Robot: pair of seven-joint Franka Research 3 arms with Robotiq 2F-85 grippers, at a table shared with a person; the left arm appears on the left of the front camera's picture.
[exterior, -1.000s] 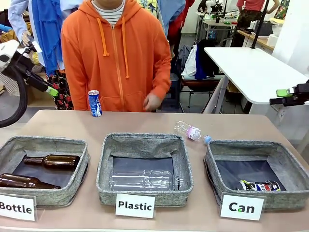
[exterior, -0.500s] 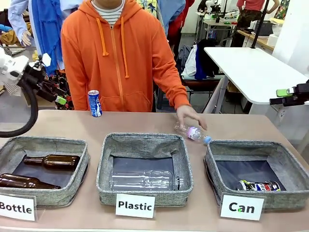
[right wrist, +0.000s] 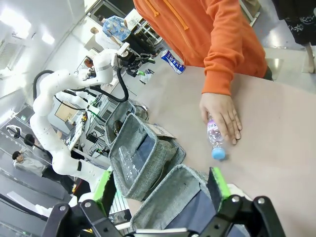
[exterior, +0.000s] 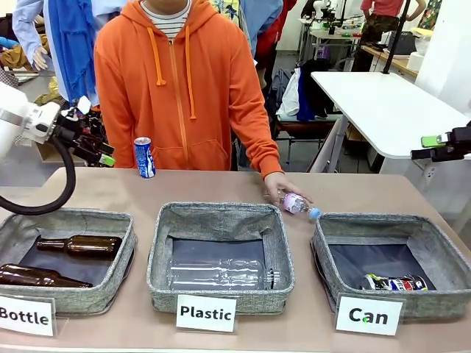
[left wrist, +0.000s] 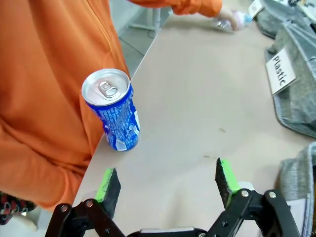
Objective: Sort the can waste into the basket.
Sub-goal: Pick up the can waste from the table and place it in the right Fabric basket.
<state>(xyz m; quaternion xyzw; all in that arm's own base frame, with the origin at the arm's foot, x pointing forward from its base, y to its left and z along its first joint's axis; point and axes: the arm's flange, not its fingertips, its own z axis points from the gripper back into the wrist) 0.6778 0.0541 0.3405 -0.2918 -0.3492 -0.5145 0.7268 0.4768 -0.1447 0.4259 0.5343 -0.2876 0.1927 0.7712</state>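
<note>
A blue can [exterior: 144, 157] with white and red markings stands upright at the far side of the table, just in front of the person. My left gripper [exterior: 105, 154] hovers open a little to its left. In the left wrist view the can [left wrist: 113, 116] stands ahead and left of the open gripper [left wrist: 167, 180], apart from both pads. A crushed dark can [exterior: 396, 282] lies in the grey basket [exterior: 324, 246] behind the "Can" card [exterior: 368, 315]. My right gripper [exterior: 430, 147] hangs open at the far right, above and beyond that basket [right wrist: 170, 197], and shows open [right wrist: 161, 185] from its wrist.
The person's hand [exterior: 280, 184] rests on a clear plastic bottle [exterior: 298, 204] lying behind the middle and right baskets. The "Plastic" basket [exterior: 158, 250] holds a clear bottle. The "Bottle" basket [exterior: 126, 246] holds two brown bottles. A white table [exterior: 383, 103] stands at the back right.
My left gripper has moved right and down, closer to the blue can. The person's hand has come down onto the plastic bottle. The right arm has stayed still.
</note>
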